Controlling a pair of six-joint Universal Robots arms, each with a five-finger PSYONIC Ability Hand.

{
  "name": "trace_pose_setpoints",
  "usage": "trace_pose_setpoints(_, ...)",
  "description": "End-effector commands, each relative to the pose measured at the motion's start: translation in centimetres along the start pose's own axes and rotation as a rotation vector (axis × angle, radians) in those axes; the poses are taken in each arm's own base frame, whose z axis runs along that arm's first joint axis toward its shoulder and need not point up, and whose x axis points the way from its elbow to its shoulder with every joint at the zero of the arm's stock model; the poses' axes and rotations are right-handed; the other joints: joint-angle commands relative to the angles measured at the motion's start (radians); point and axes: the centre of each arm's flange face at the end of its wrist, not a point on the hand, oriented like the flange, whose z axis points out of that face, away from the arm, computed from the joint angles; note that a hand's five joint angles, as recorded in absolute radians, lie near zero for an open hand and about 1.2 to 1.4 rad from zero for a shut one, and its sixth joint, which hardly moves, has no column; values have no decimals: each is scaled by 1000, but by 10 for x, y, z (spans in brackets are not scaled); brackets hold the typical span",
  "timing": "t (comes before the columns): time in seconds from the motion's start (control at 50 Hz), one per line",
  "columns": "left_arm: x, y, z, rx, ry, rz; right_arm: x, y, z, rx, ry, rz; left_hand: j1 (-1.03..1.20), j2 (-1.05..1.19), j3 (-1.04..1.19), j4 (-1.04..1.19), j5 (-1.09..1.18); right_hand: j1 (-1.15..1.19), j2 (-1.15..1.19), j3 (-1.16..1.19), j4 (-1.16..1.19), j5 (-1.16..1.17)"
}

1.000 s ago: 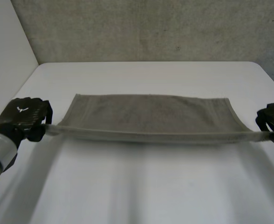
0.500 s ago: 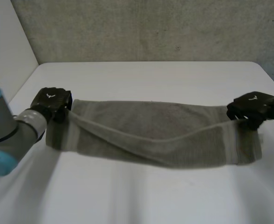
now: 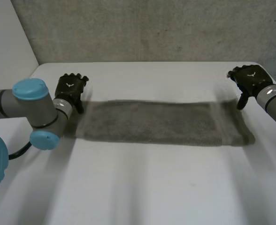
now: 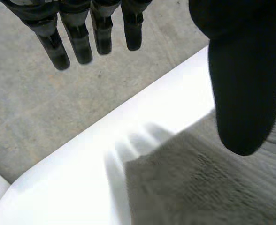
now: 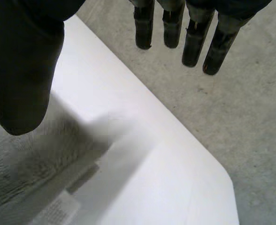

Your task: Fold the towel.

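A grey towel [image 3: 159, 123] lies flat on the white table [image 3: 142, 187] as a long folded strip running left to right. My left hand [image 3: 70, 89] hovers just beyond the towel's far left corner, open, fingers straight, holding nothing. In the left wrist view the fingers [image 4: 77, 40] and thumb [image 4: 243, 84] are spread above the towel's corner [image 4: 199, 187]. My right hand [image 3: 248, 79] is above and beyond the far right corner, open and empty. The right wrist view has its fingers [image 5: 194, 37] and thumb [image 5: 20, 70] apart over the towel's end [image 5: 30, 173], where a label [image 5: 58, 208] lies.
A grey concrete wall [image 3: 147, 28] rises behind the table's far edge. A pale wall [image 3: 4, 51] stands at the left. The table's far right corner [image 5: 218, 187] lies under the right hand. Bare tabletop stretches in front of the towel.
Both hands carried the near edge away from me over the towel, let it go and opened. The towel now lies folded in half; both hands have lifted off its far corners.
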Motion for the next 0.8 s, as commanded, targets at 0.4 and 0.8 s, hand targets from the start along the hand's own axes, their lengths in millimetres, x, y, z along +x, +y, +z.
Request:
trace_pose_setpoints(0.4, 0, -37, -106, -75, 40, -96, -43, 5, -106, -226, -154, 89, -65, -66, -69, -72, -85, -92, -83, -85, -95, -59)
trace_pose_setpoints(0.8, 0, -36, -128, -5, 15, -199, -35, 70, -92, -208, -115, 124, -65, -66, -69, -72, -85, 314, 324, 321, 312, 347)
